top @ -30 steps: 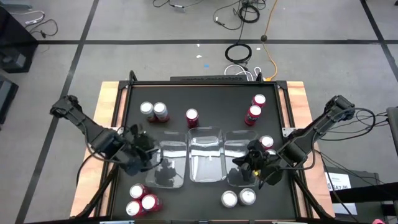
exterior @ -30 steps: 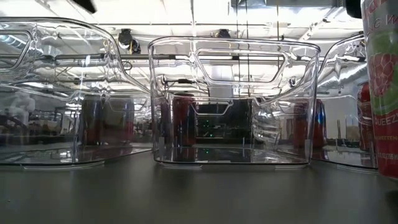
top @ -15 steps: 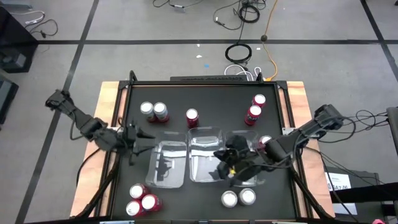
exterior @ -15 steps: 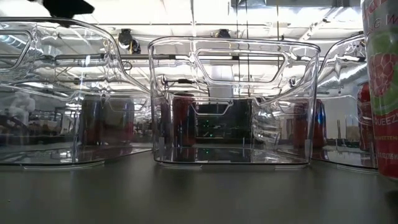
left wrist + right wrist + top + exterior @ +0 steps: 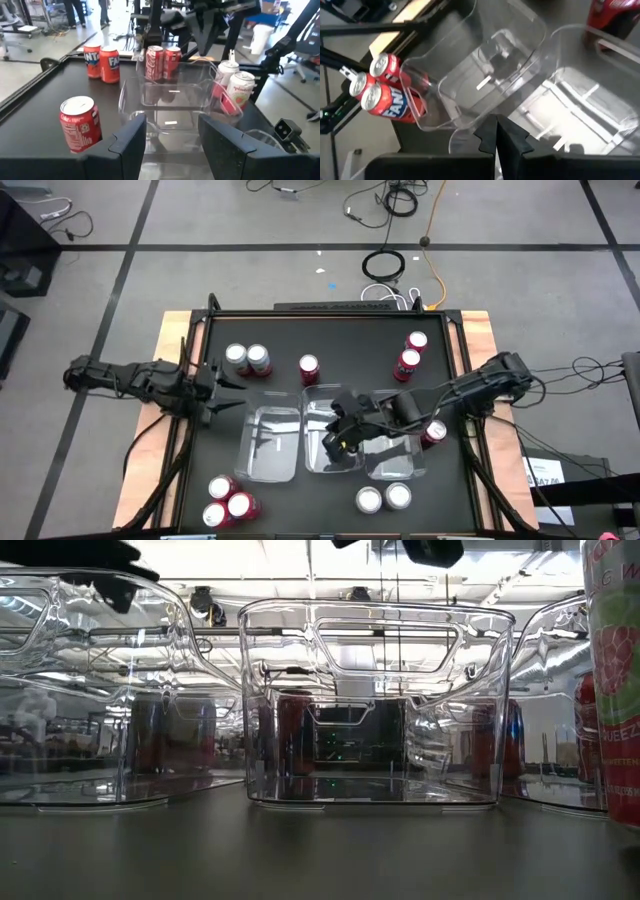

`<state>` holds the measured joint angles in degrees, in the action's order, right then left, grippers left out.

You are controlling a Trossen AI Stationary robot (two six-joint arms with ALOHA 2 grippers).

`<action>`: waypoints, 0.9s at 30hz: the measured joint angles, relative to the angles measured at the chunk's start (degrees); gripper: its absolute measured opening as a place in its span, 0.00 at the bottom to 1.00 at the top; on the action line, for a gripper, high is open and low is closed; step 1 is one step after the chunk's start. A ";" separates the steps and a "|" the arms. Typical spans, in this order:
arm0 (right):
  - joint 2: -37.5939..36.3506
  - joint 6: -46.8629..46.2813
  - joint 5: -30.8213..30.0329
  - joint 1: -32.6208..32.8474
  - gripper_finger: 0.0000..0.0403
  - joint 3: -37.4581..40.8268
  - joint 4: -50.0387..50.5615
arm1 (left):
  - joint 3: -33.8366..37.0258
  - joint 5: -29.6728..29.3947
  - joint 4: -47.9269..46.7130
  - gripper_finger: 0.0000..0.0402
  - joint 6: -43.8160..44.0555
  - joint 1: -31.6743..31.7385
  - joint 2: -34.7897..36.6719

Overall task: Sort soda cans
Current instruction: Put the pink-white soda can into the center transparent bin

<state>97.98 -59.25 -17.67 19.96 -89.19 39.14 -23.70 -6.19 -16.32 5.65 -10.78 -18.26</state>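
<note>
Red and silver soda cans (image 5: 248, 359) stand scattered around three empty clear plastic trays (image 5: 270, 442). Right fingers (image 5: 496, 131), pressed together and empty, hover over the middle tray; left fingers (image 5: 127, 137), spread, face them from the table's left edge.

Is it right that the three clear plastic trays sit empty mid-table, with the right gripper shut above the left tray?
Not quite. The three clear plastic trays are empty, and the right gripper is shut, but the high view shows it over the middle tray, not the left one.
</note>
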 joint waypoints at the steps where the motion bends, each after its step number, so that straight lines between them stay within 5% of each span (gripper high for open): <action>1: 0.35 -0.49 0.31 -0.05 0.00 0.00 -0.04 | 1.21 1.17 0.05 0.47 0.02 1.05 1.37; 6: 3.08 -3.56 2.97 -0.05 0.00 -0.02 -2.05 | 5.99 5.40 2.79 0.47 -0.05 3.87 6.60; 13: 11.52 -5.52 8.82 -0.03 0.00 -1.01 -8.38 | 7.55 2.83 2.45 0.47 -0.59 4.10 8.66; 27: 30.59 2.04 14.42 -0.75 0.00 -29.47 21.08 | 7.58 2.51 1.25 0.47 -0.57 4.06 8.26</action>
<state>128.57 -57.21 -3.25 19.20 -118.65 60.22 -16.12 -3.68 -15.07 5.08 -6.72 -10.00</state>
